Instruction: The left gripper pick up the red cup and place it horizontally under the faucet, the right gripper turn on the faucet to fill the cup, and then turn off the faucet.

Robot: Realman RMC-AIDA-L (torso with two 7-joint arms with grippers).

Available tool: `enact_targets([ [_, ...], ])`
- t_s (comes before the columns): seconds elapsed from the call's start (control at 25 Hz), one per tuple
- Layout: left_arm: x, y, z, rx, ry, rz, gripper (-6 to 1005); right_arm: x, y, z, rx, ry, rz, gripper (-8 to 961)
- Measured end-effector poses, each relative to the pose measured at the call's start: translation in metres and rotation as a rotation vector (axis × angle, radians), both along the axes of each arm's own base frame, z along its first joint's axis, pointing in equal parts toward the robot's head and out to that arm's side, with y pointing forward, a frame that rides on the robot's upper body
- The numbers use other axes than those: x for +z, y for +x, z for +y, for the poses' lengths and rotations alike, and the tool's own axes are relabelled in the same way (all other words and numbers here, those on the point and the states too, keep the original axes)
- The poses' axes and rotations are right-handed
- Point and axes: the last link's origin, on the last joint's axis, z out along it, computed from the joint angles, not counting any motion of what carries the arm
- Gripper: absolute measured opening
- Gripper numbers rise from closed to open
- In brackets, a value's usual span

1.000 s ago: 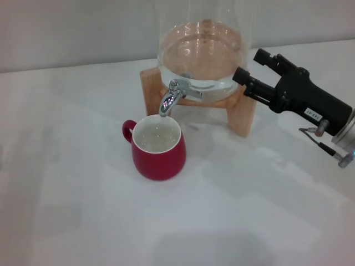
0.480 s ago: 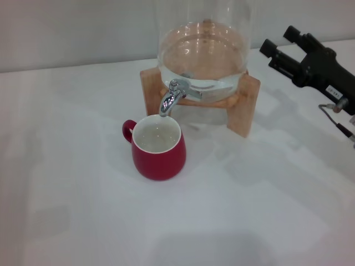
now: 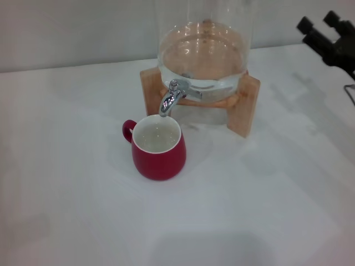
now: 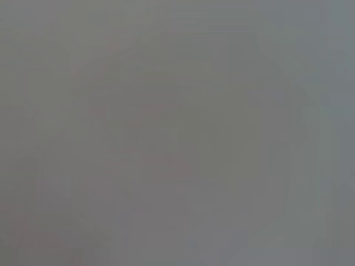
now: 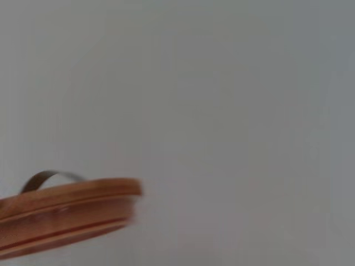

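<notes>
Pulling back toward the head view's upper right corner, the right claw (image 3: pixel 320 29) has left the dispenser, its two prongs spread with nothing between them.

Head view: the red cup (image 3: pixel 158 147) stands upright on the white bench (image 3: pixel 260 199), unmoved, its mouth directly under the faucet (image 3: pixel 170 97), handle to the robot's left; the glass dispenser (image 3: pixel 203 50) sits on its wooden stand (image 3: pixel 244 105) before a pale wall. Left wrist view: only blank grey, so the left claw's state cannot be told. Right wrist view: a round wooden lid (image 5: pixel 66 213) with a thin metal handle (image 5: pixel 47 177) against the plain wall.
</notes>
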Motion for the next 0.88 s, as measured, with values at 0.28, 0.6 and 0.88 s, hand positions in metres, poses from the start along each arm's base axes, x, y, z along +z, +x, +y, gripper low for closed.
enact_targets([
  [0.28,0.006,-0.004,-0.002,0.021,0.040,-0.020,515,0.011,0.009,0.000,-0.052,0.071,0.019,870],
  [0.6,0.008,0.000,0.000,0.002,0.058,-0.017,515,0.013,0.009,0.000,-0.048,0.113,-0.051,870],
  [0.88,0.008,0.002,0.000,-0.014,0.054,-0.009,515,0.013,0.009,0.000,-0.061,0.178,-0.117,870],
])
